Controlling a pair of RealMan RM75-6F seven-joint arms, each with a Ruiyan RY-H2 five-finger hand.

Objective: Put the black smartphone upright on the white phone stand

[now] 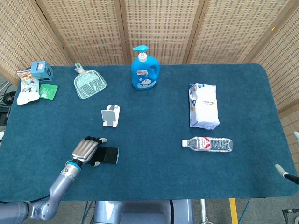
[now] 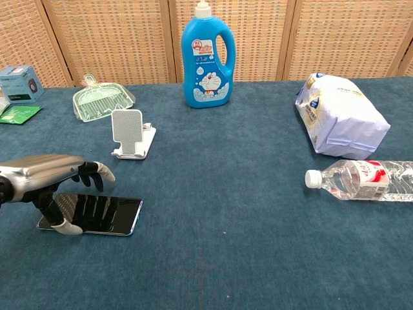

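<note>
The black smartphone (image 1: 109,155) lies flat, screen up, on the blue table near its front left. My left hand (image 1: 85,150) hovers over the phone's left end with fingers spread and curved down above the screen. In the chest view the left hand (image 2: 45,175) has its thumb tip down by the near left edge of the smartphone (image 2: 106,214), which still rests on the cloth. The white phone stand (image 1: 110,115) is empty, a short way behind the phone; the stand (image 2: 131,132) faces forward. Only spread fingertips of my right hand (image 1: 286,173) show at the far right edge.
A blue detergent bottle (image 1: 145,70) stands at the back centre, with a clear green dustpan (image 1: 88,85) to its left. A white wipes pack (image 1: 203,105) and a lying water bottle (image 1: 208,144) are on the right. Small boxes and packets (image 1: 35,84) sit at the back left.
</note>
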